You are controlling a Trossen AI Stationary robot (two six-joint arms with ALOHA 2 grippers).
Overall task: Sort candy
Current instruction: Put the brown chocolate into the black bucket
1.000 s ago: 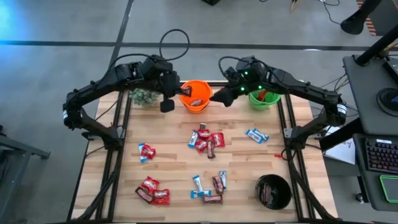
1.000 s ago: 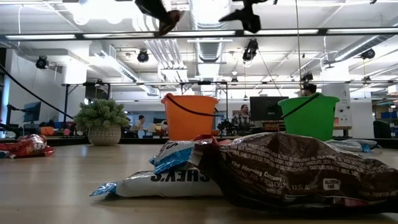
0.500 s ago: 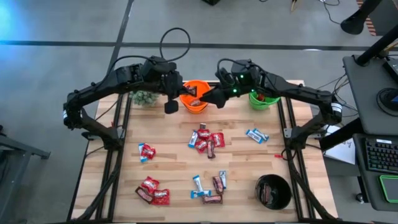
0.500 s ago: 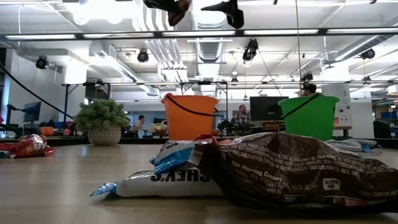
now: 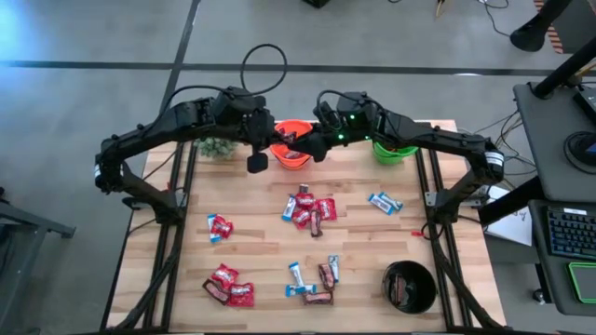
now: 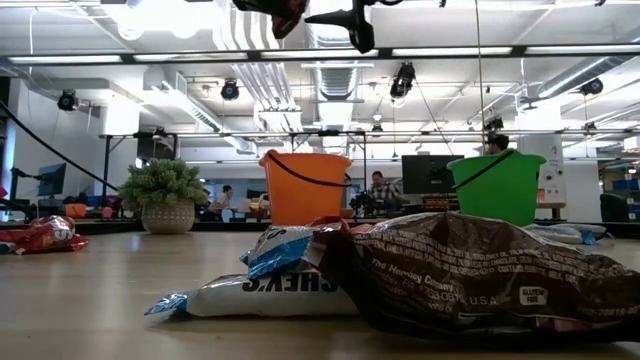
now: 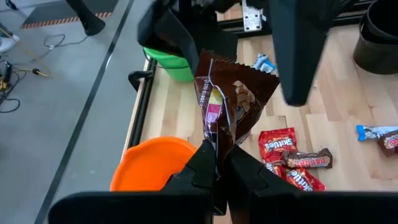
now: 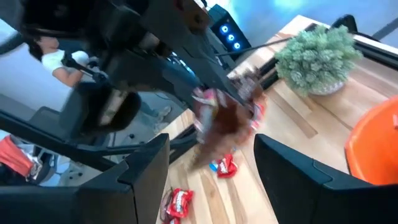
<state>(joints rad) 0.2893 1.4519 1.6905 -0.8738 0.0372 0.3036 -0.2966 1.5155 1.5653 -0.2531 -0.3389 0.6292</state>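
Observation:
My left gripper (image 5: 277,146) is shut on a dark brown candy packet (image 7: 231,102), high above the table by the orange bucket (image 5: 296,154). My right gripper (image 5: 310,146) is open and faces it from the right. Its two fingers (image 7: 300,53) stand on either side of the packet's free end without touching it. In the right wrist view the packet (image 8: 225,117) shows blurred between my own open fingers. The low view shows both grippers at the top edge, with the packet (image 6: 283,10) in the left one. Other candy (image 5: 308,209) lies on the table. My left gripper pinches one end of the brown packet (image 7: 214,148) between its two fingers (image 7: 200,163). It comes slanting down from the table's left. The packet is lifted clear and sticks out past the fingertips toward my right gripper, creased along its length.
A green bucket (image 5: 396,149) stands at the far right and a black bucket (image 5: 410,285) at the near right corner. A small plant (image 5: 216,145) sits left of the orange bucket. Candy clusters lie at the near left (image 5: 230,288) and near middle (image 5: 317,281); a blue-and-white bar (image 5: 384,202) lies toward the right.
My right gripper has travelled toward the table's left, from between the buckets nearer the orange bucket, nearing the held packet. My left gripper has shifted a little toward the right with the packet, staying shut on it.

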